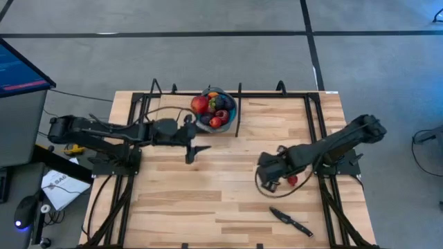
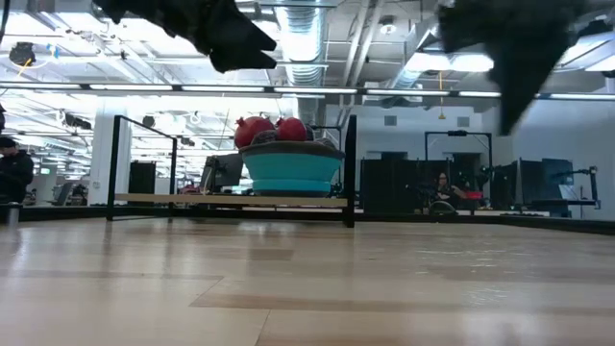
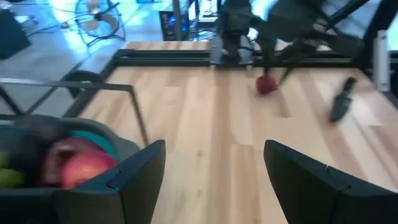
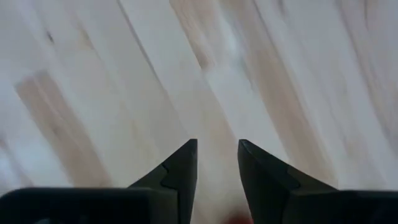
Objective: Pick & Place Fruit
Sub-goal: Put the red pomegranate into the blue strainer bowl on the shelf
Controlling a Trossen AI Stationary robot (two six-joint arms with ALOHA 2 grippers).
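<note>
A round blue bowl (image 1: 228,111) stands at the table's far edge with several fruit in it, red, dark purple and greenish (image 1: 211,111); they show over its rim in the low view (image 2: 255,128). My left gripper (image 3: 214,180) hangs open just near of the bowl (image 3: 93,140), above the table, with nothing between its fingers. One red fruit (image 3: 266,84) lies on the wood at the right, close under my right arm (image 1: 292,180). My right gripper (image 4: 217,149) points down at bare wood there, its fingers a narrow gap apart with nothing between the tips.
A black-handled knife (image 1: 291,221) lies on the table near the front right, near of my right gripper. A black frame rail (image 1: 235,93) runs along the far edge beside the bowl. Bare wood spans the table's middle and near left.
</note>
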